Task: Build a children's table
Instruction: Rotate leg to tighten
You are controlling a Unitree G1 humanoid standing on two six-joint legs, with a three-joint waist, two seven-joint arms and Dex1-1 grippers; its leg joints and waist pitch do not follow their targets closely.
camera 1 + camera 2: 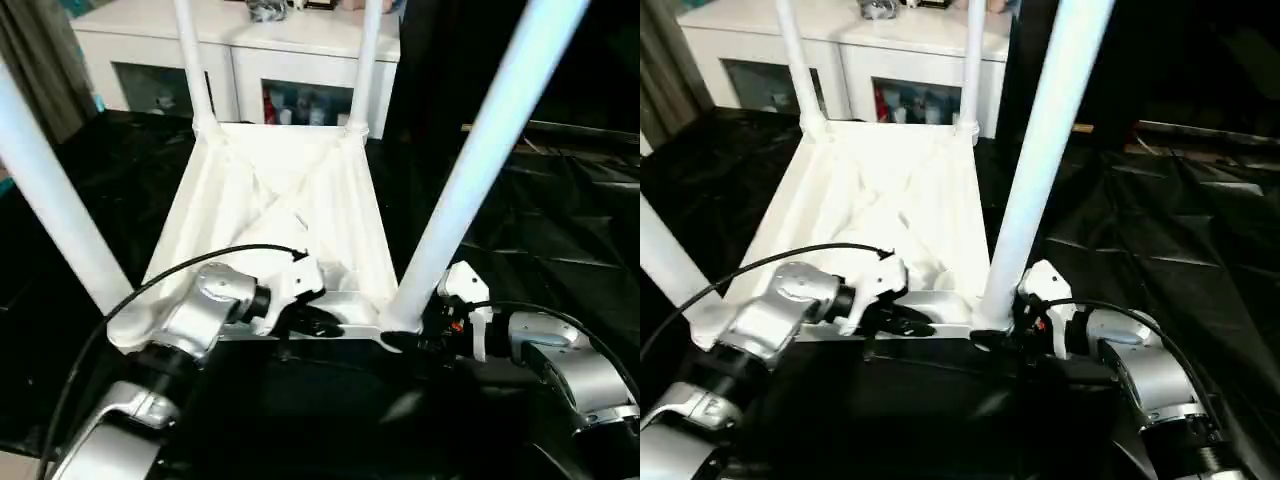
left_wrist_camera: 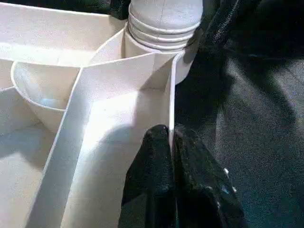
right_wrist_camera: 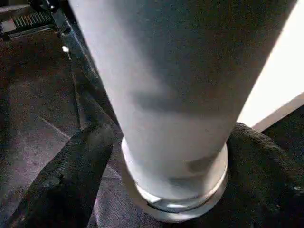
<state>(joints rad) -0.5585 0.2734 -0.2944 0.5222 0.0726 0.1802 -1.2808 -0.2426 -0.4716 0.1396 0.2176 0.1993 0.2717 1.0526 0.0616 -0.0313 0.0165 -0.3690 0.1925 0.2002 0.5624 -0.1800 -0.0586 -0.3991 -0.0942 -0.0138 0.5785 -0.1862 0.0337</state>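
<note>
Four legs stand in the upturned children's table [image 1: 280, 200]; only flipping seems left. Left gripper [image 2: 172, 156] pinches its rim, right gripper [image 3: 166, 161] clasps the near leg [image 1: 480, 160].

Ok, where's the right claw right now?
In the head views, the right claw grips the base of the near-right leg, at the corner of the upside-down tabletop.

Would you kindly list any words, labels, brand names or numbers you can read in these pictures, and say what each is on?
No text can be read anywhere.
The tabletop, the legs and both grippers, left and right, carry no visible markings.
The items behind the cabinet's glass doors are too blurred to read.
</note>
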